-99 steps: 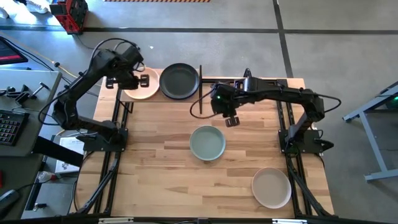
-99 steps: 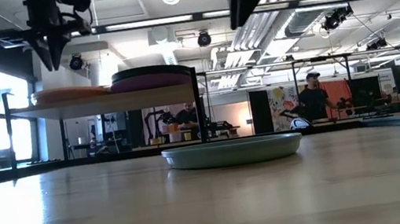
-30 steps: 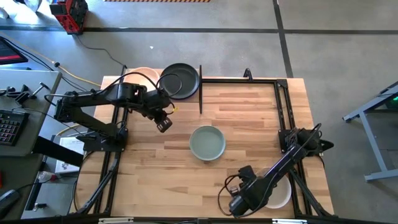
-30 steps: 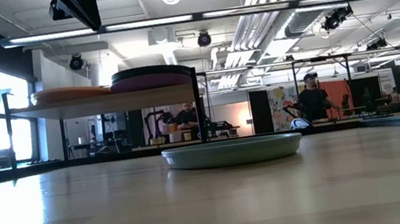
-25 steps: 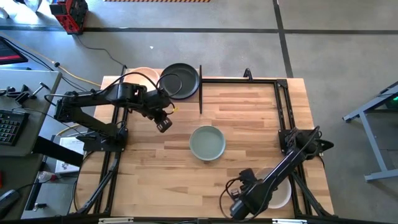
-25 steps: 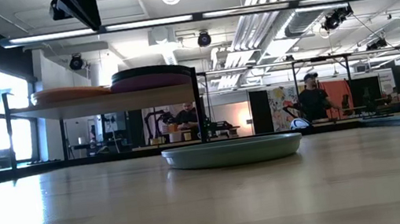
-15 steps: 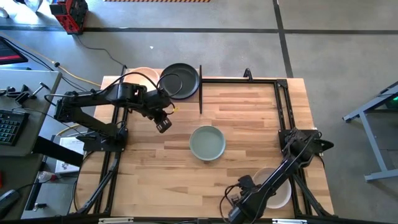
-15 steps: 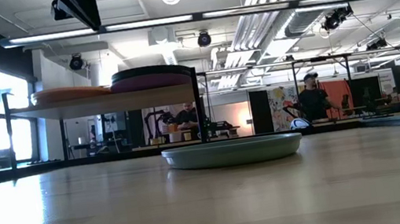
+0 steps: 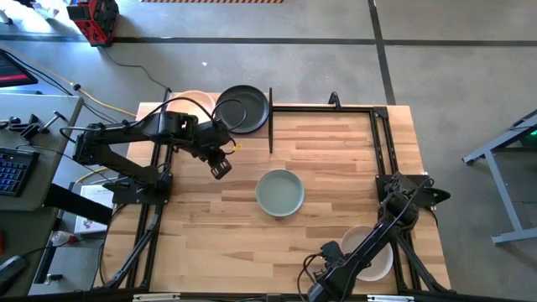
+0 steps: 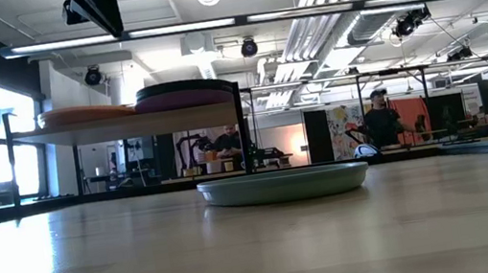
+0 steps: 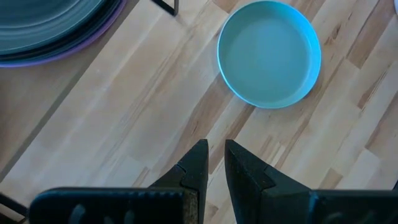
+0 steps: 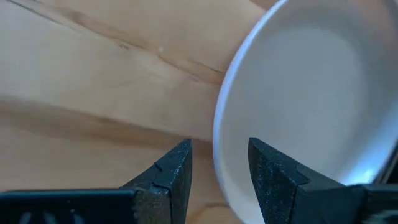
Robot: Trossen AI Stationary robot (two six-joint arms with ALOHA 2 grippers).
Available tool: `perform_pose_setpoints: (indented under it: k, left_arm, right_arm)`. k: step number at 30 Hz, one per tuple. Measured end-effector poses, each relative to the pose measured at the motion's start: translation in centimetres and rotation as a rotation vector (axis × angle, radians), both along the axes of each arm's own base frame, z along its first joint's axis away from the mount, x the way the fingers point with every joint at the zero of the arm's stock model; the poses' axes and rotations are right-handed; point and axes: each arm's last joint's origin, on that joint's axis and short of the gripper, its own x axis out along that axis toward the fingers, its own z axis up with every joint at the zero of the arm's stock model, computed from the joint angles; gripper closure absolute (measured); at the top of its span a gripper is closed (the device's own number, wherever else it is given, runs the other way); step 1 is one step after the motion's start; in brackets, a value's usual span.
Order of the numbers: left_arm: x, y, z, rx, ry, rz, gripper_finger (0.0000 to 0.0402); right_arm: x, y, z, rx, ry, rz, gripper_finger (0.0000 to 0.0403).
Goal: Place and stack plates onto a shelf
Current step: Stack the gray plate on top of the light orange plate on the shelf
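On the slatted tabletop, the right gripper is partly open at the beige plate rim; left gripper nearly closed, empty.

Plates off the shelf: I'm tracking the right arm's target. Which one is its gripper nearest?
The beige plate near the table's front right corner; the right gripper sits at its rim.
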Motion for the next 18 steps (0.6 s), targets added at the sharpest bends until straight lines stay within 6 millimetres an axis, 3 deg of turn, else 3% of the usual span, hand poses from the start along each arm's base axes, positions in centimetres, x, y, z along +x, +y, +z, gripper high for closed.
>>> perform_pose_setpoints:
  k: [4, 12, 18]
  left_arm:
    - [0.0, 0.0, 0.0, 0.0, 0.0, 0.0, 0.0358]
    - [0.0, 0.0, 0.0, 0.0, 0.001, 0.0, 0.0358]
    - [0.0, 0.0, 0.0, 0.0, 0.0, 0.0, 0.0358]
  right_arm:
    - [-0.3, 0.0, -1.8, 0.067, 0.018, 0.009, 0.027]
    - [-0.3, -0.2, -2.1, 0.083, 0.026, 0.007, 0.0275]
    - [-0.3, -0.2, -2.2, 0.09, 0.022, 0.006, 0.0341]
